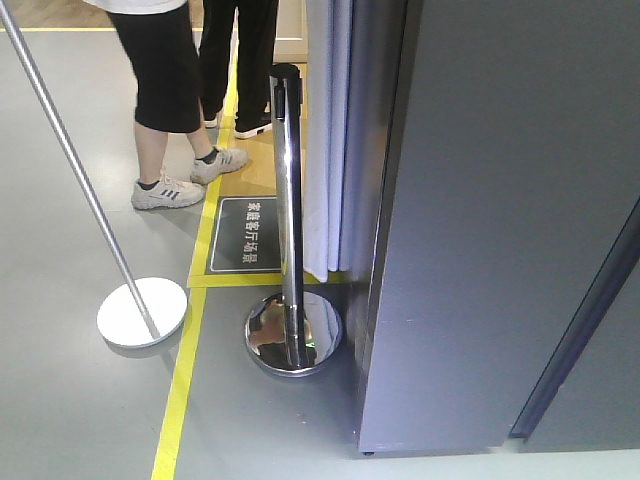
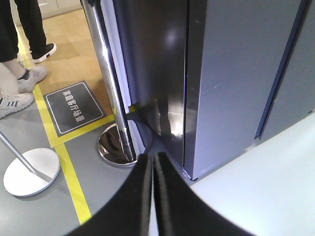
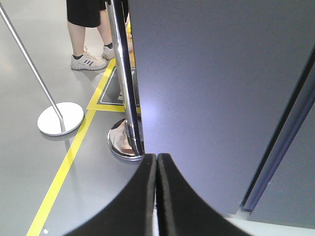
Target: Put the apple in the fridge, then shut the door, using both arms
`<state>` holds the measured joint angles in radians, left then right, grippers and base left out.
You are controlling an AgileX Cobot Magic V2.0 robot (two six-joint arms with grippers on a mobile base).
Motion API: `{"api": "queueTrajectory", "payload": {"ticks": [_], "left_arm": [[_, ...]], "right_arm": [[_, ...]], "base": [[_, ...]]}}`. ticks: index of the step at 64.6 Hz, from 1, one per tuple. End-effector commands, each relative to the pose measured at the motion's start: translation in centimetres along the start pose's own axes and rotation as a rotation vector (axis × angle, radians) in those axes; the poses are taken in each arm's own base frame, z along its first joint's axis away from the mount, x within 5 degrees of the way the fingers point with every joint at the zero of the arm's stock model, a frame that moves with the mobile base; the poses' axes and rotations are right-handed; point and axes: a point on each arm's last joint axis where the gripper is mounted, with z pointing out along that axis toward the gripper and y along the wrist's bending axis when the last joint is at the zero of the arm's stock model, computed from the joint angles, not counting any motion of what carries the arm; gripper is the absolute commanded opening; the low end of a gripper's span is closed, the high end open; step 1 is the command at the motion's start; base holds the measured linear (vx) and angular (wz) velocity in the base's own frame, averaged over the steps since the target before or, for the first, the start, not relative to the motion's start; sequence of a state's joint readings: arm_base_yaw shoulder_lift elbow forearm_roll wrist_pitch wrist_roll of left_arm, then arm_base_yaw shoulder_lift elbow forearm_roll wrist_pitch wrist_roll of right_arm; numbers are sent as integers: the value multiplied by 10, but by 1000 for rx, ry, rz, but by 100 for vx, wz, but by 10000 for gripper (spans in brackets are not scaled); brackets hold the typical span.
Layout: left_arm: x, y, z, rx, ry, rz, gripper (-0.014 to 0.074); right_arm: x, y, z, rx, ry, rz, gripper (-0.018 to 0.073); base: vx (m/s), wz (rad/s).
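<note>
Two grippers — left gripper [image 2: 153, 169] and right gripper [image 3: 156, 167] — we note pressed closed, empty, facing the dark grey fridge [image 1: 500, 220] beside a chrome stanchion [image 1: 289, 200].

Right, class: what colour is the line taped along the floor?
Yellow floor line, clearest in the exterior front-facing view.

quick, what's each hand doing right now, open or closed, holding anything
Left hand: closed, holding nothing.
Right hand: closed, holding nothing.

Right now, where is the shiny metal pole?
In the front view, the shiny metal pole stands centre-left on the grey floor, just left of the dark grey cabinet.
</note>
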<state>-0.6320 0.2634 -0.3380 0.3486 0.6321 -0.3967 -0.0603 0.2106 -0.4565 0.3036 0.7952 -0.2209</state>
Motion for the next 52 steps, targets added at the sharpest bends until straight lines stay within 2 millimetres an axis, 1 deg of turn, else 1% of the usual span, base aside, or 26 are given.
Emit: {"api": "queueTrajectory", "payload": {"ticks": [1,13,18,29,38,46,52], "left_arm": [[-4,-1,-2,7,-103,-39,-6],[21,6,6,-98,-165,-110,-6],[34,10,9,-156,-169,-146,-6],[48,17,9,-280,-246,-199,-6],[63,21,14,-358,-256,-257,-6],[77,22,21,-385,-287,-272,-6],[78,22,20,-383,-315,-283,-6]], "right_arm": [[-13,0,-3,7,-81,7,-8],[-13,0,-3,7,-81,7,-8],[-13,0,-3,7,-81,7,-8],[-12,0,-3,6,-80,8,-8],[-12,0,-3,6,-78,8,-8],[-12,0,-3,6,-78,8,-8],[-12,0,-3,6,-78,8,-8]], "base": [[0,0],[0,0],[0,0],[0,0],[0,0],[0,0],[0,0]]}}
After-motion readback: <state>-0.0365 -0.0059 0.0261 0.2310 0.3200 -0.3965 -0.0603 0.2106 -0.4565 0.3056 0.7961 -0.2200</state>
